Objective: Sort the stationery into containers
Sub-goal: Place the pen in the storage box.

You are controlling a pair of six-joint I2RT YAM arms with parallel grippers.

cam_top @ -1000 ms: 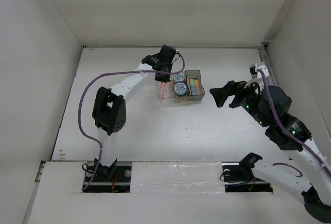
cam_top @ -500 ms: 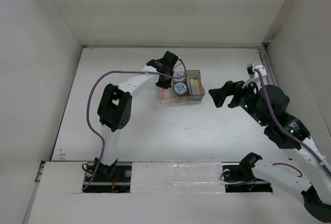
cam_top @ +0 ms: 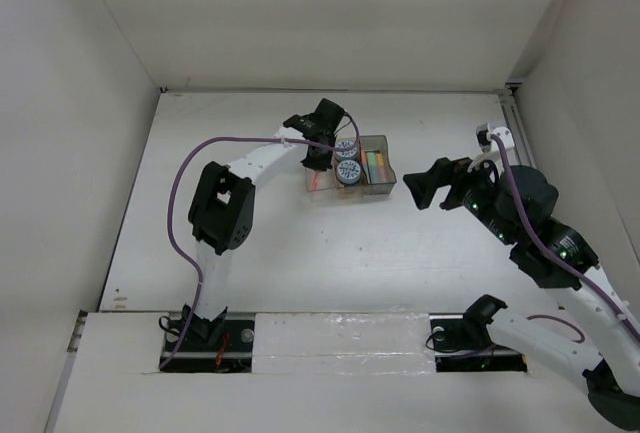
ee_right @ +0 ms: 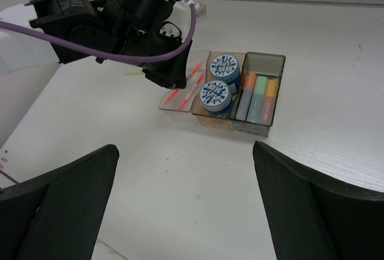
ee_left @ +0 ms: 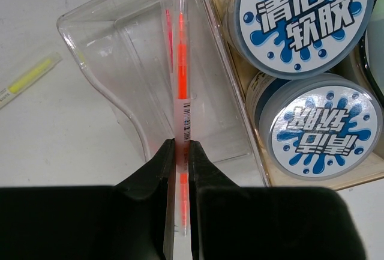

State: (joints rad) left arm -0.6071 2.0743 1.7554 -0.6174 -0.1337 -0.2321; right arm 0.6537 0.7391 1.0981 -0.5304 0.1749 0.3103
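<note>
The right gripper [cam_top: 418, 188] hangs wide open and empty at 3 o'clock of the containers [cam_top: 391, 175]. The left gripper [ee_left: 180, 164] is pinched on an orange pen [ee_left: 180, 62] reaching across the clear bin [ee_left: 120, 62] (two rolls [ee_left: 300, 20] fill the amber bin [ee_left: 282, 181]). A yellow-green pen [ee_left: 27, 80] lies outside at 9 o'clock.

The clear rectangular plastic bin [ee_left: 108, 44] is smooth and glossy. The thin orange pen [ee_left: 181, 74] has a frosted, translucent plastic barrel. The two round blue-white rolls [ee_left: 303, 17] carry shiny printed lids. The white table [ee_left: 54, 146] looks matt.
</note>
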